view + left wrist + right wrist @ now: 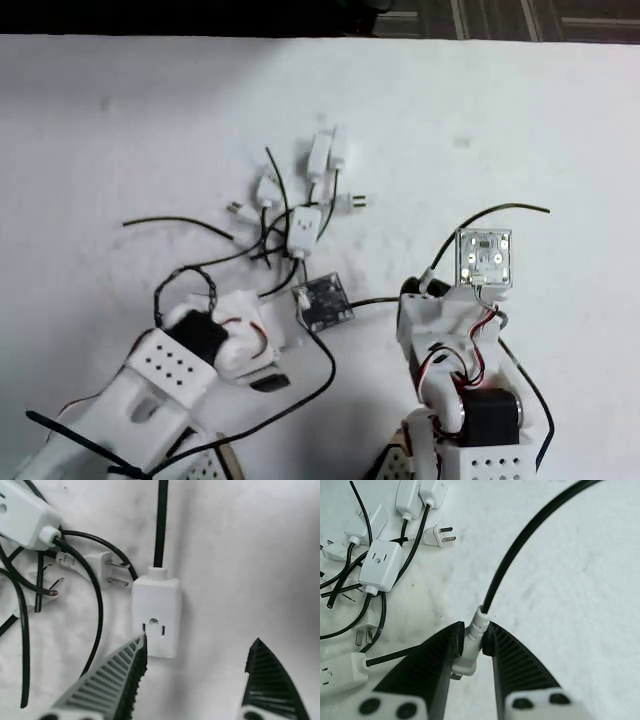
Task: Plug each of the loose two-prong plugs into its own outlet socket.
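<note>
Tangle (290, 225), high view: white sockets and plugs on black cords, mid-table, just beyond the left arm (170, 370); right arm (450, 330) off to one side.
Outlet socket (156, 612), left wrist view: flat on the table (250, 555), slots up, long axis in line with its cord.
Left gripper (200, 642): jaws wide apart, holding nothing, one fingertip at the socket's corner.
Loose plug (102, 572): prongs point toward the socket's cord end.
Right gripper (474, 626), right wrist view: clamped on a two-prong plug (470, 650), long axis along the fingers, cord end outward.
</note>
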`<state>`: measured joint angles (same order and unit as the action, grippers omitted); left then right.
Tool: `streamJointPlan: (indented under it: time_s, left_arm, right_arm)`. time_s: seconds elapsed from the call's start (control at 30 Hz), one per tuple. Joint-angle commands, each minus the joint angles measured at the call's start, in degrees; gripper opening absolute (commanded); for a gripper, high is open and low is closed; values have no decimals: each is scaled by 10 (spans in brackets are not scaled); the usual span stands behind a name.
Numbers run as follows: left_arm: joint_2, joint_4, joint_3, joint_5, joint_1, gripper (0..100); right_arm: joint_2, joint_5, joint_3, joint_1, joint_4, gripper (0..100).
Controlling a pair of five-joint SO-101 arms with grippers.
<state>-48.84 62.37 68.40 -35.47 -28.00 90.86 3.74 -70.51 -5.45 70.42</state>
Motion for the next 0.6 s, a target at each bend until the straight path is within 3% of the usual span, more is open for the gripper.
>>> streamJointPlan:
  time_s: [0.0, 0.37, 0.57]
  left_arm:
    - [5, -30, 2, -19, 52, 315]
    - [15, -27, 0, -46, 65, 281]
    - [183, -69, -54, -43, 65, 278]
  right_arm:
    - [4, 0, 3, 5, -3, 17]
    - [3, 0, 2, 5, -3, 17]
    - [1, 0, 2, 5, -3, 17]
